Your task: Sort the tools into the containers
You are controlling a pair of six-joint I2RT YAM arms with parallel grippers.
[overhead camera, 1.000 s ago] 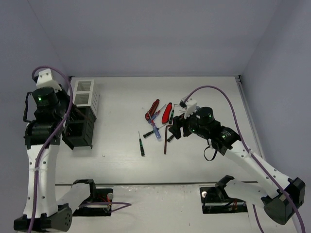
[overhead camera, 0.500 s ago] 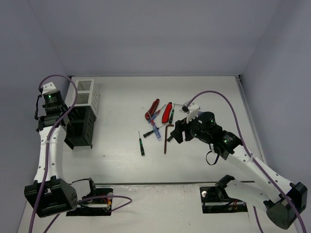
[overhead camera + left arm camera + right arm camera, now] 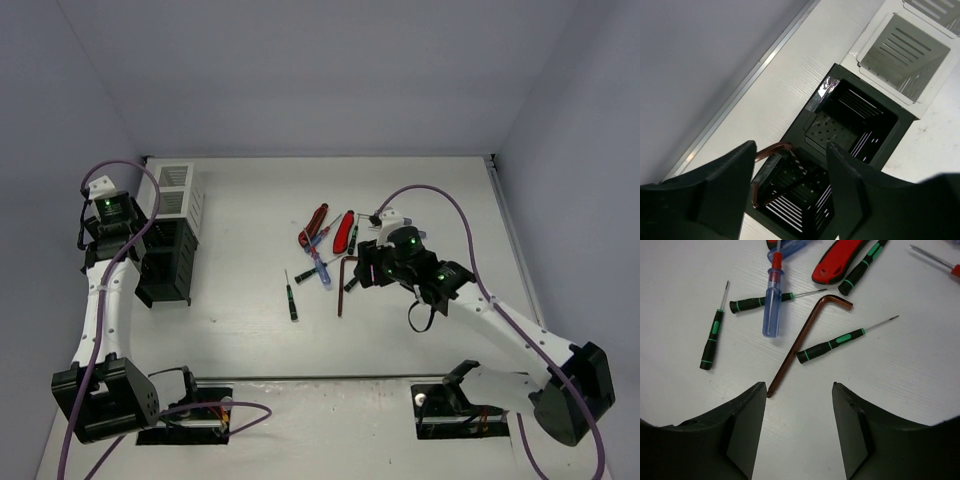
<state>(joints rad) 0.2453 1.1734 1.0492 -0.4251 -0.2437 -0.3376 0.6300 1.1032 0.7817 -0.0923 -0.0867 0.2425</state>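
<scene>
A brown L-shaped hex key (image 3: 805, 335) lies on the white tabletop (image 3: 920, 385) just ahead of the right tool (image 3: 798, 388), whose jaws are spread and empty. Under the left tool (image 3: 790, 150), also spread, a black slatted bin (image 3: 855, 105) holds what may be a coppery bent hex key (image 3: 771, 154).

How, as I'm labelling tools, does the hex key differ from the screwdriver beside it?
The hex key is bare brown metal; the screwdriver has a black handle with green bands. The key bends into an L; the screwdriver is straight. Both lie flat on the table.
</scene>
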